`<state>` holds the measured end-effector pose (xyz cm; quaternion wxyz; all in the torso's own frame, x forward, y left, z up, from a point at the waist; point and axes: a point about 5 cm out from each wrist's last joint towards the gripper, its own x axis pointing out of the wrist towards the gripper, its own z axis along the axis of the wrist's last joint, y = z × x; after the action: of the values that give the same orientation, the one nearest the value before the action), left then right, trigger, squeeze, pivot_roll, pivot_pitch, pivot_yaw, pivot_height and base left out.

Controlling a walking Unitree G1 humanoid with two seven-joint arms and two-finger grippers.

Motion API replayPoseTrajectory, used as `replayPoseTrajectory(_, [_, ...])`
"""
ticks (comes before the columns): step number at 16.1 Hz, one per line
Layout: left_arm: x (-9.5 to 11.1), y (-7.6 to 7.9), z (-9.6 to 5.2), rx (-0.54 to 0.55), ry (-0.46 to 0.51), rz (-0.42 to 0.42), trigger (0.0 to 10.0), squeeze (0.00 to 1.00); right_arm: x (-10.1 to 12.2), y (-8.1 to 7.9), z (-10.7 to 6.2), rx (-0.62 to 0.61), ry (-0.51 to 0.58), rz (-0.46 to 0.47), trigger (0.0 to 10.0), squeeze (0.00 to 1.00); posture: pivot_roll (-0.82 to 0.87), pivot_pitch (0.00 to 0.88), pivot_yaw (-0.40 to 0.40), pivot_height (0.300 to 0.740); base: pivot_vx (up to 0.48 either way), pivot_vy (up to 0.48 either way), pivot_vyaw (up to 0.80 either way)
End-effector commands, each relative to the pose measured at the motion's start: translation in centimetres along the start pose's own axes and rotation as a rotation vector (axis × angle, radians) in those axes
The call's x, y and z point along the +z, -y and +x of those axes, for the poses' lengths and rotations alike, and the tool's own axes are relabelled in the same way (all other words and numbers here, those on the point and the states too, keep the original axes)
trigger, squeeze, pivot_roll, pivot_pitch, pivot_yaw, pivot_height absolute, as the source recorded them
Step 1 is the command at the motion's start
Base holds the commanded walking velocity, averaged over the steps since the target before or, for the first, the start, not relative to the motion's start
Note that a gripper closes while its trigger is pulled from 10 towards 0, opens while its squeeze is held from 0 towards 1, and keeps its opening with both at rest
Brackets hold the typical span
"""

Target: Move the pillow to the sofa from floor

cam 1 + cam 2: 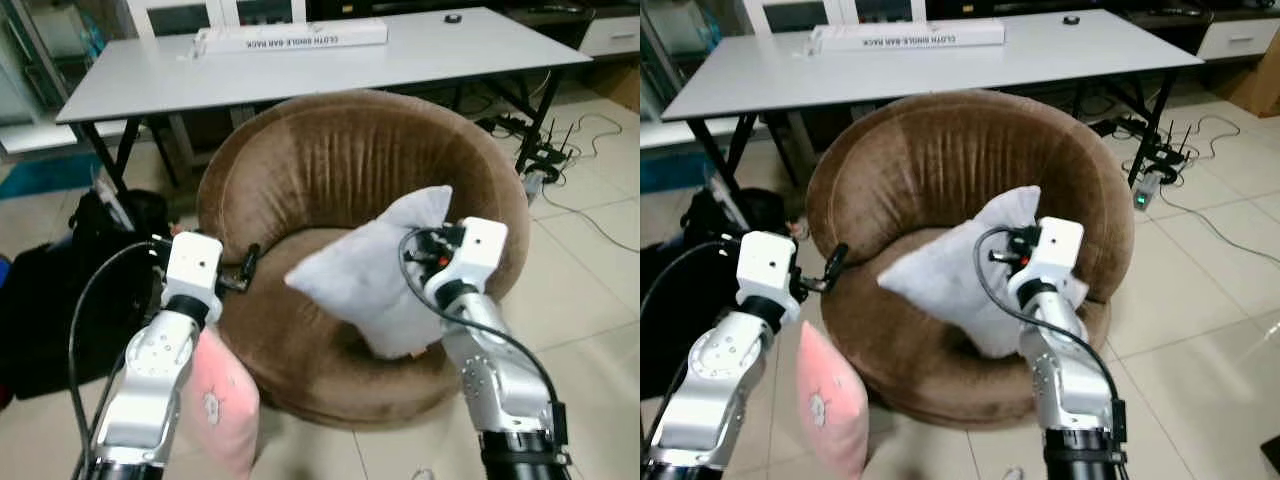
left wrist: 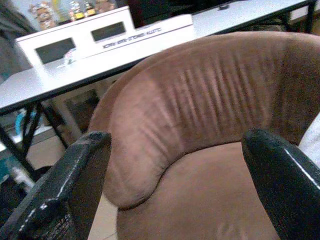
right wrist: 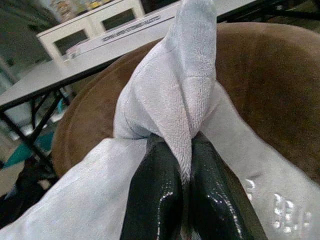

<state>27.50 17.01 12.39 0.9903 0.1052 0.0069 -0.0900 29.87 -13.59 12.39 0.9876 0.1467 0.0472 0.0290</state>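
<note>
Grey pillow (image 1: 375, 272) tilted, corner up, in right gripper (image 3: 184, 150), over sofa (image 1: 330, 150).

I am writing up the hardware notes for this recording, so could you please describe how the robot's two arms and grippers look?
Both arms are silver metal with rounded segments, each ending in a white boxy wrist block. A black cable loops beside each arm. The right arm turns black at its lower end. The left gripper and right gripper each have two long black fingers; the right one's look glossy.

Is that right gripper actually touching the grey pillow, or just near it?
Touching. In the right wrist view, the right gripper has both black fingers pressed on a fold of the grey pillow, with no gap.
</note>
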Motion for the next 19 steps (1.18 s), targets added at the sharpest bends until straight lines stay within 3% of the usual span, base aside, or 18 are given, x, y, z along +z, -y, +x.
replayPoseTrajectory(1, [0.5,0.6,0.3,-0.035,0.014,0.004,10.0,0.0,1.3,0.5,0.0,-0.021,0.066,-0.004,10.0,0.0,0.0,0.0,0.051,0.74,0.36,0.0,0.0])
replayPoseTrajectory(15, [0.4,0.8,0.4,-0.049,0.008,0.008,10.0,0.0,2.0,1.7,0.2,-0.079,0.092,-0.013,10.0,0.0,0.0,0.0,0.055,0.74,0.361,0.0,0.0])
replayPoseTrajectory(19, [-0.4,1.8,0.0,-0.127,-0.033,0.033,10.0,0.0,2.4,2.6,0.5,-0.107,0.105,-0.037,10.0,0.0,0.0,0.0,0.053,0.74,0.0,0.0,0.0])
